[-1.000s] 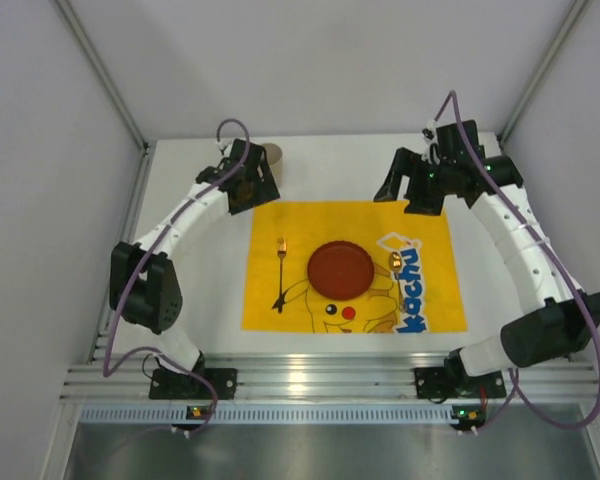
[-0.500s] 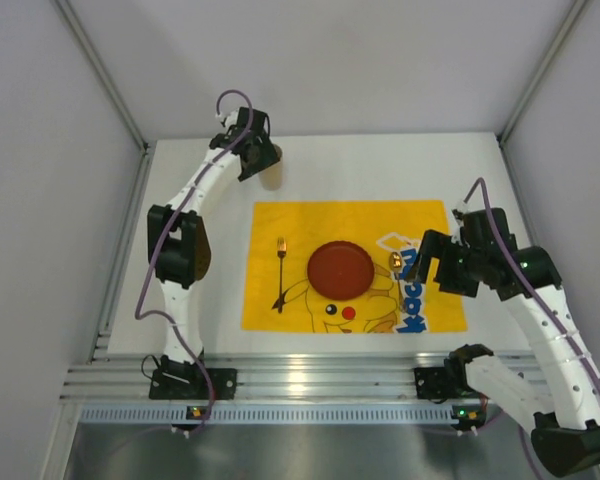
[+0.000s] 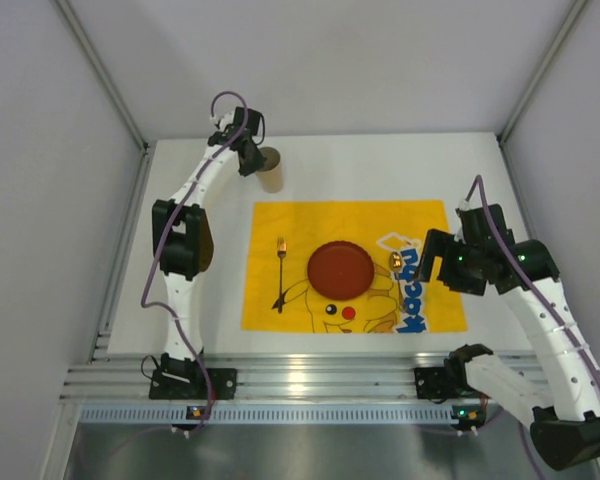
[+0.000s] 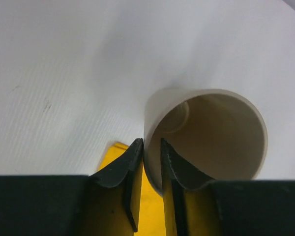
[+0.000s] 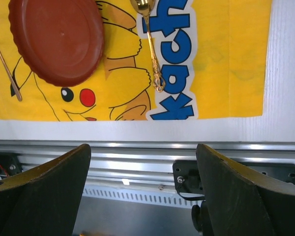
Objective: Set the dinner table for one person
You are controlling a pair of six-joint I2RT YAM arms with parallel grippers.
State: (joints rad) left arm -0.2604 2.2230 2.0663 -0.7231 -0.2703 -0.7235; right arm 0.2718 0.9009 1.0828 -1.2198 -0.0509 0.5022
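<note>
Jaws of the left gripper [image 4: 151,147] are nearly shut, pinching the cup [image 4: 206,132] by its wall, one finger inside the rim and one outside. Jaws of the right gripper [image 5: 142,147] stand wide apart and hold nothing, above the near right of the cloth [image 3: 430,220].

Procedure, as judged: a single-wall pinch lets the cup pivot. Lift straight up, keep it upright, move slowly, and set it down beyond the plate [image 3: 340,269].

The table [image 3: 380,165] lies under everything; the cup stands at its far left, just off the cloth's corner.

Count: one cup, one plate, one fork [image 3: 280,270], one spoon [image 5: 152,54], one cloth.
</note>
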